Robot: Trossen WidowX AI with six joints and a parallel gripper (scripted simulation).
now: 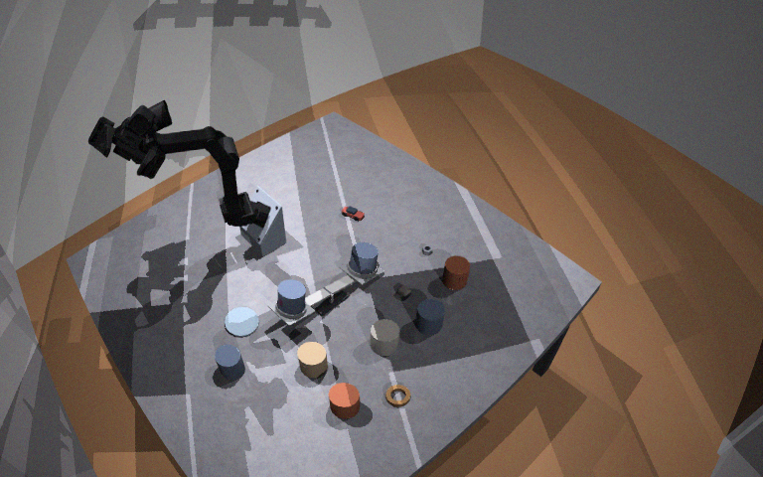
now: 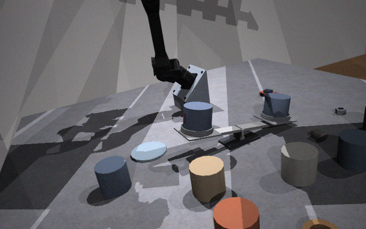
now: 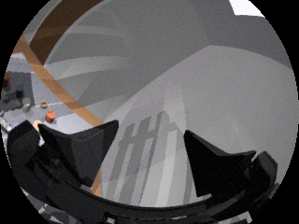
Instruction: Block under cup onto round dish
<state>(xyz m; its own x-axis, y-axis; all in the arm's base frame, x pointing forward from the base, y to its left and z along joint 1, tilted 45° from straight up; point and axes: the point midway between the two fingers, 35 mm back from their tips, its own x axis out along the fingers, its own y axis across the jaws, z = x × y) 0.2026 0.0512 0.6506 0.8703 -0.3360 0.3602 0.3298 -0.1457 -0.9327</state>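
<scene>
Two matching blue cups stand on the balance (image 1: 316, 296) (image 2: 227, 130). The nearer cup (image 1: 291, 298) (image 2: 198, 118) is on the left pan and shows a small reddish mark on its side. The farther cup (image 1: 365, 258) (image 2: 277, 105) is on the right pan. I cannot tell which pan is lower. No block is visible. The pale blue round dish (image 1: 241, 321) (image 2: 148, 151) lies left of the nearer cup with nothing on it. My gripper (image 3: 152, 129) is open and empty, raised high at the left, well away from the cups and dish.
Around the balance stand a blue cylinder (image 1: 229, 363) (image 2: 113, 177), tan cylinder (image 1: 312, 360), orange cylinder (image 1: 344, 400), grey cylinder (image 1: 384, 337), navy cylinder (image 1: 430, 316) and dark red cylinder (image 1: 456, 272). A toy car (image 1: 353, 213), nut (image 1: 427, 250), small dark object (image 1: 401, 291) and ring (image 1: 389, 399) also lie there.
</scene>
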